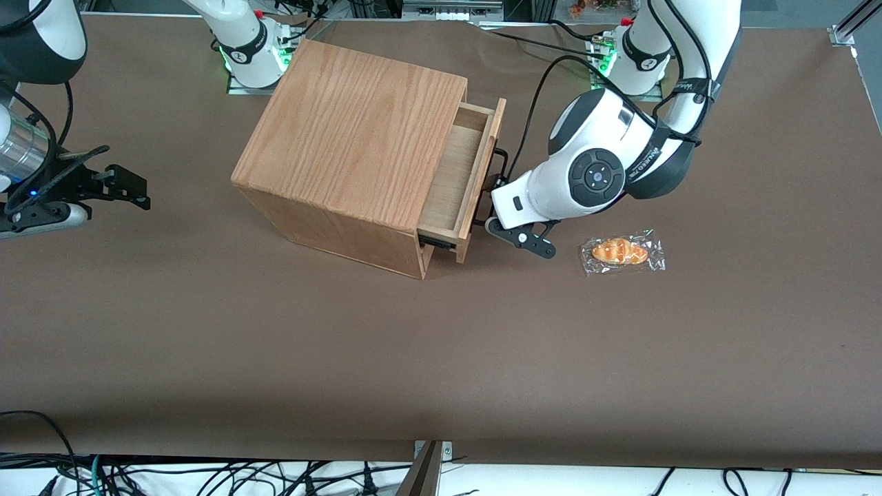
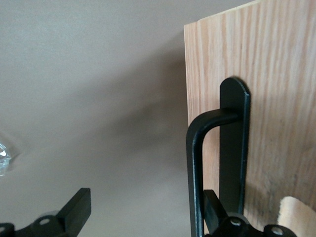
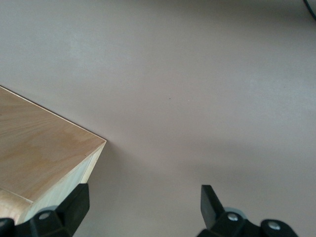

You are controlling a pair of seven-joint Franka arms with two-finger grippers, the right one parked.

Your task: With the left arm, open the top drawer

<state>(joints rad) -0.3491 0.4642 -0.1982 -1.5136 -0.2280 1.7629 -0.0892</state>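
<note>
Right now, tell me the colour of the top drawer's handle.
Black, clearest in the left wrist view: handle on the top drawer, claw open beside it.

Oak grain, black metal, white arm on brown

The box (image 1: 358,131) is warm oak with streaky grain; the top drawer (image 1: 460,176) shows a paler wood tray; its handle (image 2: 197,163) is plain black; the left arm (image 1: 606,162) is glossy white with a dark grey cap; the gripper (image 1: 497,207) is black; the table (image 1: 441,358) is matte brown; a clear-wrapped pastry (image 1: 621,252) is golden orange.
</note>
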